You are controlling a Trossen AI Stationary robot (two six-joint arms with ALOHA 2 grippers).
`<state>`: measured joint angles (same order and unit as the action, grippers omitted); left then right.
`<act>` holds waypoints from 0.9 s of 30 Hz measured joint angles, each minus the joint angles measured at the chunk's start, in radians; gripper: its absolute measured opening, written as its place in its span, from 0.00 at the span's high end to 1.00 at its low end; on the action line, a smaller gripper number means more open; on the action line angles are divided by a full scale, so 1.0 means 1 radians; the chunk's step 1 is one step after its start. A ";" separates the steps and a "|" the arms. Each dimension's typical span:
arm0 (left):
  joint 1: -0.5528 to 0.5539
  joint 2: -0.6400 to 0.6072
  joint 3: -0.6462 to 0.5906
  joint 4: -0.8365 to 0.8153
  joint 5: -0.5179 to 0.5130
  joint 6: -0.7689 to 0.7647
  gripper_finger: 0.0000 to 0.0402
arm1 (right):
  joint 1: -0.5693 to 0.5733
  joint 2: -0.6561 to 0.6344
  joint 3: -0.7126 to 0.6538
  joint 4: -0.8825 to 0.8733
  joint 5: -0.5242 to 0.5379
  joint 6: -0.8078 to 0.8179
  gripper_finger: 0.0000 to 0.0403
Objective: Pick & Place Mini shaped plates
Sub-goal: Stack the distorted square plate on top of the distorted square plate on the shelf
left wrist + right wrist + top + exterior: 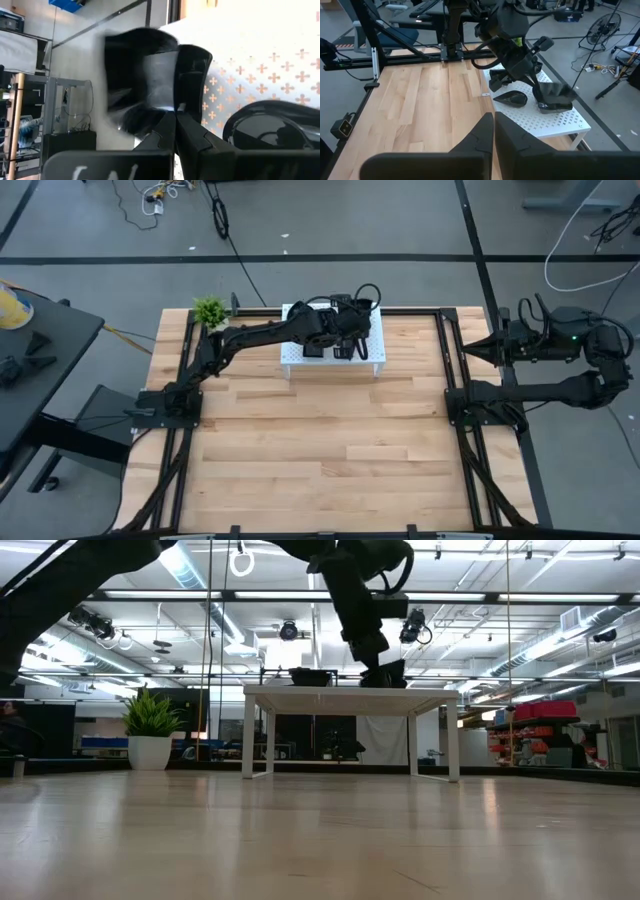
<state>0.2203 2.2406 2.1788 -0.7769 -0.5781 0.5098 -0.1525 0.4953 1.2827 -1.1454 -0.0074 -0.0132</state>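
Note:
The white perforated stand (374, 350) sits at the table's far edge with black mini shaped plates lying on its top. In the right wrist view, a teardrop plate (512, 98) and another black plate (498, 80) rest there. My left gripper (347, 340) reaches over the stand, shut on a squarish black plate (137, 75), which the right wrist view shows as the squarish plate (555, 96) at the stand's right side. A rounded plate (272, 127) lies beside it. My right gripper (493, 125) is shut on nothing, held high at the table's right edge. My left gripper pinches the squarish plate's rim (167, 102) between its two fingers, coming slantwise from above. The plate is tilted, its hollow side turned toward the wrist camera. Whether its low edge (552, 106) touches the stand I cannot tell.
A small green potted plant (210, 310) stands at the table's far left corner, beside the stand. Black frame rails run along the table's left and right sides. The wooden tabletop (330, 440) spreads out in front of the stand.

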 joint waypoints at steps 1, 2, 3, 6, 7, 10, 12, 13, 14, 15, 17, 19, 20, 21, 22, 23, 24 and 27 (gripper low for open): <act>-0.001 0.000 0.001 0.003 -0.001 0.000 0.98 | 0.000 0.000 0.000 0.000 0.000 0.000 0.95; -0.001 0.000 0.001 0.001 0.000 0.000 0.98 | 0.000 0.000 0.000 0.000 0.000 0.000 0.95; 0.000 0.002 0.001 -0.002 -0.001 0.000 0.98 | 0.000 0.000 0.000 0.000 0.000 0.000 0.95; 0.000 0.002 0.000 -0.002 -0.003 0.000 0.98 | 0.000 0.000 0.000 0.000 0.000 0.000 0.95; 0.000 0.002 0.000 -0.001 -0.005 0.000 0.98 | 0.000 0.000 0.000 0.000 0.000 0.000 0.95; 0.000 0.002 0.000 -0.002 -0.017 0.000 0.97 | 0.000 0.000 0.000 0.000 0.000 0.000 0.95; 0.000 0.002 0.000 -0.001 -0.027 0.001 0.96 | 0.000 0.000 0.000 0.000 0.000 0.000 0.95; 0.000 0.002 0.000 -0.001 -0.029 0.001 0.96 | 0.000 0.000 0.000 0.000 0.000 0.000 0.95; 0.000 0.002 0.000 -0.002 -0.029 0.001 0.96 | 0.000 0.000 0.000 0.000 0.000 0.000 0.95; 0.000 0.002 0.000 -0.002 -0.028 0.001 0.96 | 0.000 0.000 0.000 0.000 0.000 0.000 0.95; 0.000 0.002 0.000 -0.001 -0.028 0.001 0.96 | 0.000 0.000 0.000 0.000 0.000 0.000 0.95; 0.000 0.002 0.000 -0.002 -0.028 0.001 0.96 | 0.000 0.000 0.000 0.000 0.000 0.000 0.95; 0.000 0.002 0.000 -0.002 -0.028 0.002 0.96 | 0.000 0.000 0.000 0.000 0.000 0.000 0.95; 0.000 0.002 0.000 -0.001 -0.028 0.003 0.96 | 0.000 0.000 0.000 0.000 0.000 0.000 0.95; 0.000 0.002 0.000 -0.001 -0.028 0.009 0.96 | 0.000 0.000 0.000 0.000 0.000 0.000 0.95; 0.000 0.002 0.000 -0.002 -0.028 0.020 0.96 | 0.000 0.000 0.000 0.000 0.000 0.000 0.95; 0.000 0.002 0.000 -0.002 -0.028 0.028 0.96 | 0.000 0.000 0.000 0.000 0.000 0.000 0.95; 0.000 0.002 0.000 -0.002 -0.027 0.034 0.96 | 0.000 0.000 0.000 0.000 0.000 0.000 0.95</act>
<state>0.2201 2.2429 2.1792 -0.7784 -0.6053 0.5440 -0.1528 0.4953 1.2823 -1.1454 -0.0078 -0.0132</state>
